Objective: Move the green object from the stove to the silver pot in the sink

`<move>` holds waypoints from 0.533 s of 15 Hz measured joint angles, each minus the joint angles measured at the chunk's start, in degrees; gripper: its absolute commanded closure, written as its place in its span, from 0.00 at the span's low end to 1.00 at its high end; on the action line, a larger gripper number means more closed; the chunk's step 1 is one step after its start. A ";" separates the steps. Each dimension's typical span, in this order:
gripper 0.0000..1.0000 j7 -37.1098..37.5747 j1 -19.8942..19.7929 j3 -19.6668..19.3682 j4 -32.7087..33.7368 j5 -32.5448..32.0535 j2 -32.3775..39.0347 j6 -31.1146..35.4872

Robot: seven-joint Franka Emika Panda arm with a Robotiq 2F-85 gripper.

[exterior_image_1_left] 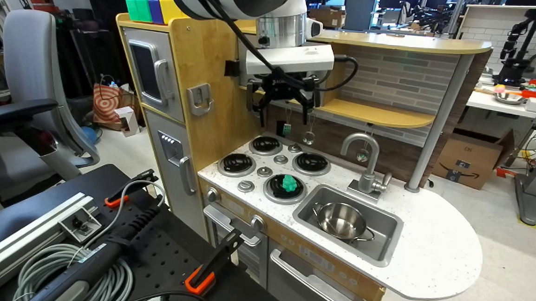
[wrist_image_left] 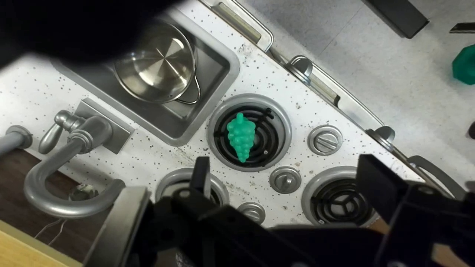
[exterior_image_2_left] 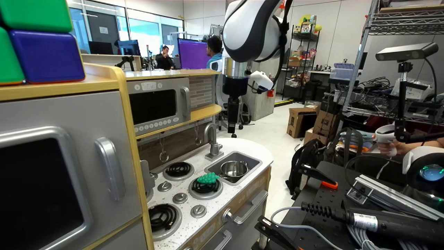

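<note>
The stove [exterior_image_1_left: 267, 160] lies well below the jaws; farther out, one sink [exterior_image_1_left: 395, 244]. Our gripper [exterior_image_1_left: 284, 118] has its jaws apart. A dark blur [wrist_image_left: 74, 29] in the wrist view hides part of the one silver pot [wrist_image_left: 159, 63] in the sink. We count four burners [exterior_image_1_left: 237, 163] in an exterior view, three from the wrist, two partly behind the jaws. On one, below the jaws, rests one green object [exterior_image_1_left: 289, 183].

In an exterior view, the camera is looking slantwise down from the front at the stove [exterior_image_1_left: 274, 166] and sink [exterior_image_1_left: 384, 234]. In an exterior view, the camera is standing close by a grey cabinet door [exterior_image_2_left: 100, 114], facing along the tabletop [exterior_image_2_left: 190, 224]. The wrist camera is pointing down past the gripper [wrist_image_left: 284, 163]. All three are sharing stove and sink.
</note>
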 measured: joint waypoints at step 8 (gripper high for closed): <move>0.00 3.86 0.83 2.30 10.21 -5.35 14.16 3.39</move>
